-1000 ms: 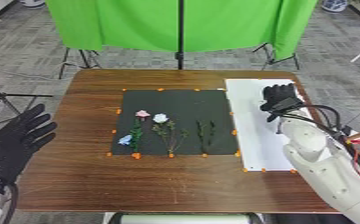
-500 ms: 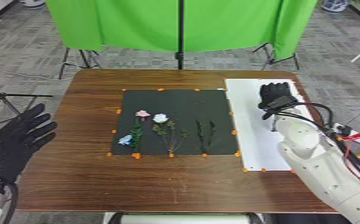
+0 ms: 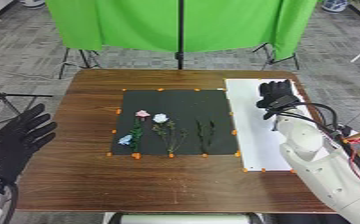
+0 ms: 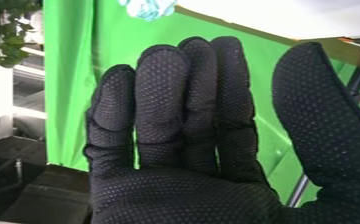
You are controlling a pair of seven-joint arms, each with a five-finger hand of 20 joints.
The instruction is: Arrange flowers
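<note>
In the head view my left hand [image 3: 15, 145] is at the table's left edge with its fingers straight and spread. My right hand [image 3: 277, 95] is over the upper part of the white board, right of the black mat. In the right wrist view the right hand [image 4: 181, 185] has straight fingers, the thumb apart, and holds nothing. On the mat lie a pink flower [image 3: 143, 113], a blue flower [image 3: 125, 140] and a white flower [image 3: 160, 118] with green stems. Right of them lie green leafy stems [image 3: 205, 136].
The black mat [image 3: 172, 102] and white board [image 3: 258, 150] lie side by side on the brown table [image 3: 176, 185], with orange markers along their edges. A green curtain [image 3: 132, 25] hangs beyond the table. In the right wrist view there is green foliage [image 4: 3, 32].
The right hand has shifted slightly to the left and up over the white board. The left hand and the flowers have kept their places.
</note>
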